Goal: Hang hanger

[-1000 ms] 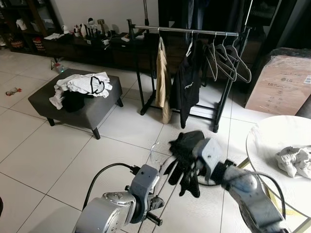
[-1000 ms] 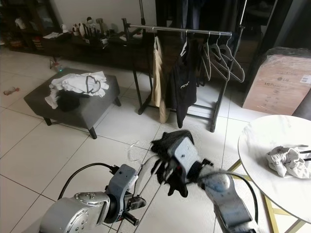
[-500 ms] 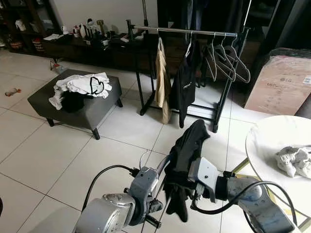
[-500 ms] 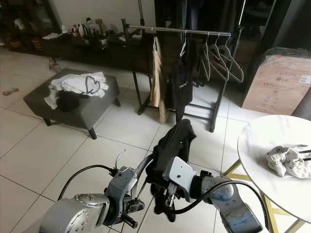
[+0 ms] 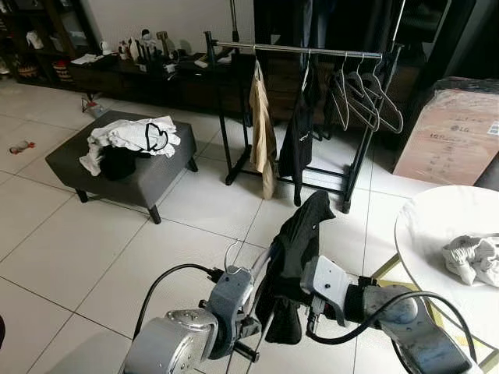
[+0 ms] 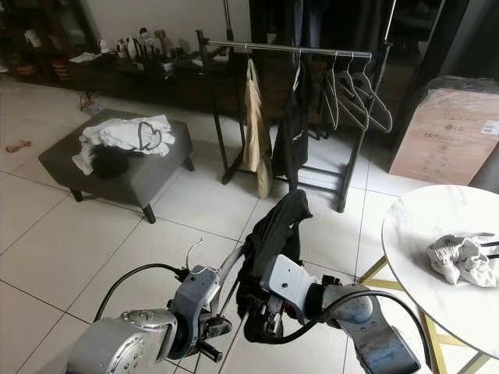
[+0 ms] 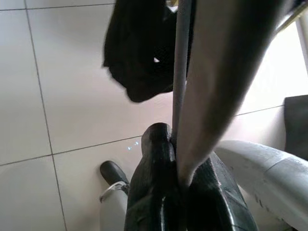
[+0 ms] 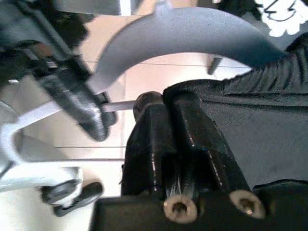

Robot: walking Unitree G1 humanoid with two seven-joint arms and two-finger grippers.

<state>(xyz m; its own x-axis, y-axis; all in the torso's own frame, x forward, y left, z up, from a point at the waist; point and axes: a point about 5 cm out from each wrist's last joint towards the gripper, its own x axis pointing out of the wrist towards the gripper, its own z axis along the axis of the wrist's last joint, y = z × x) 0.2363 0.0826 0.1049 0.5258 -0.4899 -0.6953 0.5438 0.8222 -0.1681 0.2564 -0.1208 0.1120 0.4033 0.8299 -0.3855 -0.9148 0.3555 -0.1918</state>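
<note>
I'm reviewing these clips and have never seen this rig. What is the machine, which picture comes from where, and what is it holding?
This is a walking humanoid robot with two silver arms, each ending in a tool of two black fingers. The two wide pictures come from a stereo camera on its head, looking forward and down. The two close-ups come from cameras on its wrists, looking along each tool's fingers.

The left tool is shut on a hanger of pale plastic with a metal hook. The right tool is shut on a black garment draped over that hanger.

Ahead stands a clothes rack with a beige garment, a dark one and spare hangers. To the left is a grey ottoman with crumpled clothes; to the right, a round white table with a cloth, and a cardboard box.
</note>
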